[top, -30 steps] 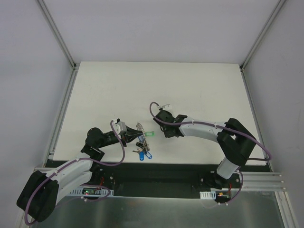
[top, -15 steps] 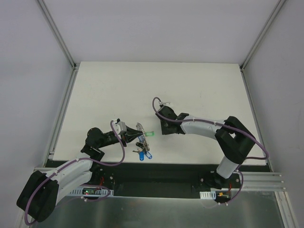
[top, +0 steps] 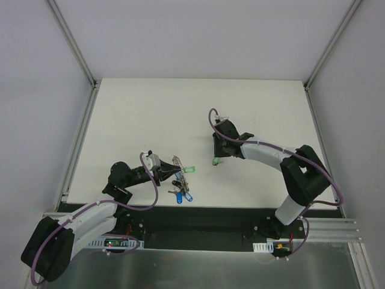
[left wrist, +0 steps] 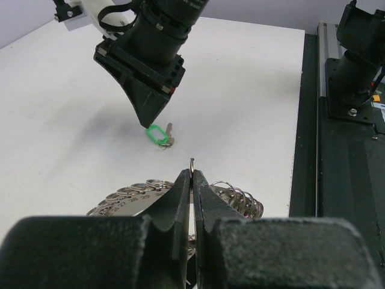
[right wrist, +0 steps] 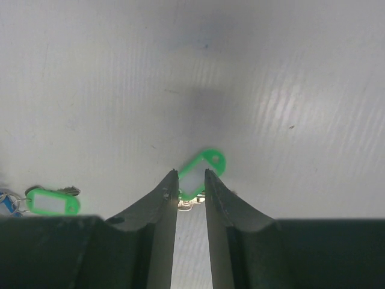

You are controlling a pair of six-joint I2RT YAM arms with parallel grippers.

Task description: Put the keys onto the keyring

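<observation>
My left gripper (top: 169,171) is shut on a small split ring at the rim of the keyring (left wrist: 126,200). The keyring is a flat grey disc fringed with little rings, held tilted above the table. Blue, black and green-headed keys (top: 180,185) hang from it. A loose key with a bright green head (right wrist: 203,170) lies on the table to the right of the keyring. My right gripper (right wrist: 191,174) points down over that key. Its jaws stand slightly apart on either side of the green head. The same key (left wrist: 157,133) shows under the right fingertips in the left wrist view.
The white table (top: 258,114) is walled by aluminium frame rails (top: 77,150) on the left and right. A black base strip (top: 204,220) with both arm mounts runs along the near edge.
My right gripper has moved toward the far side of the table and away from the keyring, and its jaws have parted a little over the green key on the table. The left gripper and keyring have not moved.
</observation>
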